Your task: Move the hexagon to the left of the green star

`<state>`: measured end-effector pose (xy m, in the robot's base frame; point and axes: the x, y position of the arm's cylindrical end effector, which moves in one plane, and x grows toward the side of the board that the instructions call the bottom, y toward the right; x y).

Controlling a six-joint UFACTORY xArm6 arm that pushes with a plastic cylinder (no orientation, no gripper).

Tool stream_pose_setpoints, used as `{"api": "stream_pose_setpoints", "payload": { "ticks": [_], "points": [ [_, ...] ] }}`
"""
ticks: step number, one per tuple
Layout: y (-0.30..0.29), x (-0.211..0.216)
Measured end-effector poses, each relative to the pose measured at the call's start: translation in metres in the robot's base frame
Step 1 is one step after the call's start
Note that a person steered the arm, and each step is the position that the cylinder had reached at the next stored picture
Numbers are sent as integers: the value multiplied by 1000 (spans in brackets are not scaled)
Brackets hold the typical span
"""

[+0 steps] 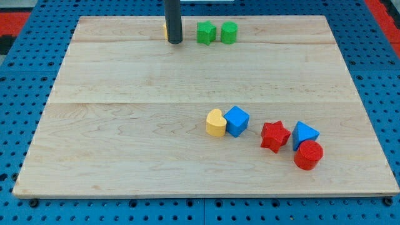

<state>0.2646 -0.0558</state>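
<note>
Rod stands at upper centre of frame; my tip rests on the board with a yellow block tucked just behind it on the view's left, mostly hidden. Only a sliver of yellow shows, so its shape cannot be confirmed; judged to be the hexagon named in the task. No jaws on this rig, just the plain rod end, so nothing opens, closes or grips. Green star sits just to the view's right of the tip, with a green cylinder-like block beside it further right. Key relation: yellow block lies left of the tip, and the tip stands between it and the star, so the block already reads as left of the star. Wooden board is smooth, pale, level. Upper edge is close behind this row, little room there. Other blocks, a yellow heart, blue cube, red star, blue triangle and red cylinder, sit well apart at lower right.
</note>
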Motion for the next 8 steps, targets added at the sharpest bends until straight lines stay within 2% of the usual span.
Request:
{"api": "stream_pose_setpoints", "payload": {
  "ticks": [1,2,3,5,6,8],
  "points": [
    [15,4],
    [73,62],
    [109,84],
    [195,95],
    [218,100],
    [218,87]
  ]
}}
